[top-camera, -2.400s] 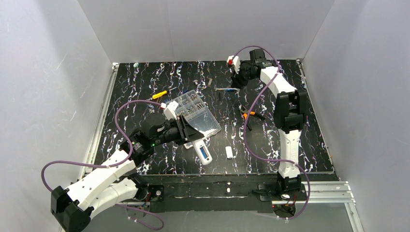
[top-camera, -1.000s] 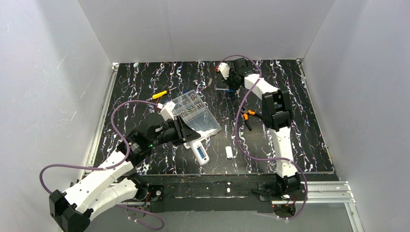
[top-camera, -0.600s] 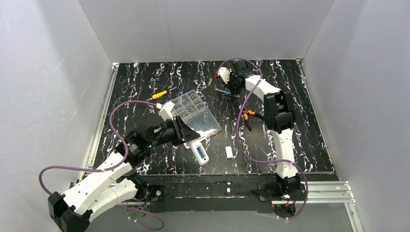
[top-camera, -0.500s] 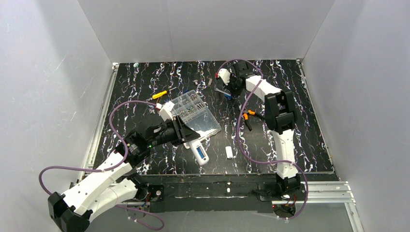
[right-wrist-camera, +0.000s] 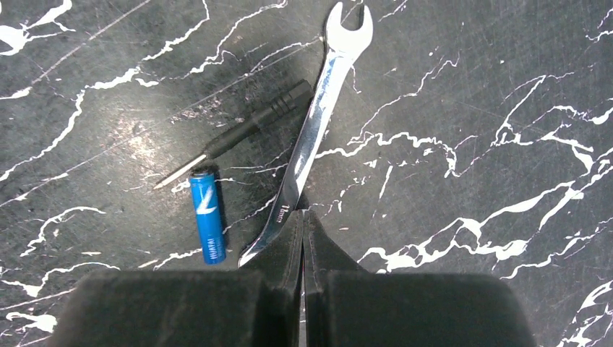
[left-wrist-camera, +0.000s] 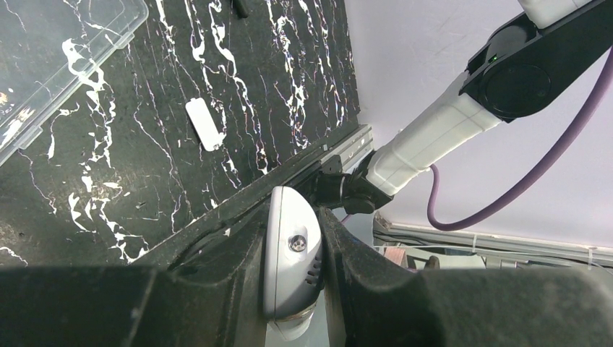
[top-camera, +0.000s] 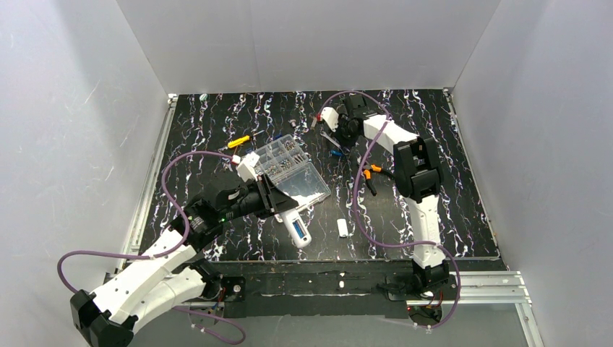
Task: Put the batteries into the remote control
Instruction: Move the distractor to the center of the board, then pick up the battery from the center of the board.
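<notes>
Fingers of my left end effector (left-wrist-camera: pixel 293 217) clamp the white remote control (left-wrist-camera: pixel 291 267) near the front edge of the table (left-wrist-camera: pixel 144 166). My right end effector (right-wrist-camera: pixel 303 231) is closed on nothing, above a steel wrench (right-wrist-camera: pixel 312 148) at the far side. One blue battery (right-wrist-camera: pixel 207 225) lies just beside the wrench, its end near a black bit (right-wrist-camera: pixel 246 130).

Black marble-look surface (right-wrist-camera: pixel 470 108), white veins. Blue cylindrical battery (right-wrist-camera: pixel 207 217), white print. Shiny silver steel wrench (right-wrist-camera: pixel 312 137). Slim black metal-tipped probe (right-wrist-camera: pixel 249 126). White plastic remote control bar (left-wrist-camera: pixel 290 253). Small white rectangular cover piece (left-wrist-camera: pixel 204 134). Orange-handled pliers (top-camera: pixel 371 172), yellow-handled screwdriver (top-camera: pixel 238 142). My right end effector (right-wrist-camera: pixel 303 217) black; purple cable (left-wrist-camera: pixel 452 228).
</notes>
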{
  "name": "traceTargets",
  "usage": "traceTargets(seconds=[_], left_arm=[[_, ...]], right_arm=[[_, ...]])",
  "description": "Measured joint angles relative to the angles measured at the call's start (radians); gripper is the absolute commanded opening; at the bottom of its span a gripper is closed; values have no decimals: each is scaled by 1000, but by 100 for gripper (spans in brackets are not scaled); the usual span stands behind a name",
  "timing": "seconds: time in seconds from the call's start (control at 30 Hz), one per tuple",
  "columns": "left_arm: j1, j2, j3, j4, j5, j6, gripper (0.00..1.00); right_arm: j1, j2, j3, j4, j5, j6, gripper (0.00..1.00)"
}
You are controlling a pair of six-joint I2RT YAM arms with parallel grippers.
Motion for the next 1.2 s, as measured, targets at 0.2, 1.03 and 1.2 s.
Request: traceTargets(seconds=[0.2, 1.03, 1.2], left_arm=[[0, -9, 0, -6, 0, 4, 0], [0, -13, 0, -36, 1, 23, 0], [0, -15, 0, -45, 1, 23, 0]], right_arm=[[5, -22, -11, 10, 2, 6, 1], [7, -96, -40, -173, -212, -101, 33], [7, -77, -10, -195, -204, -103, 33]])
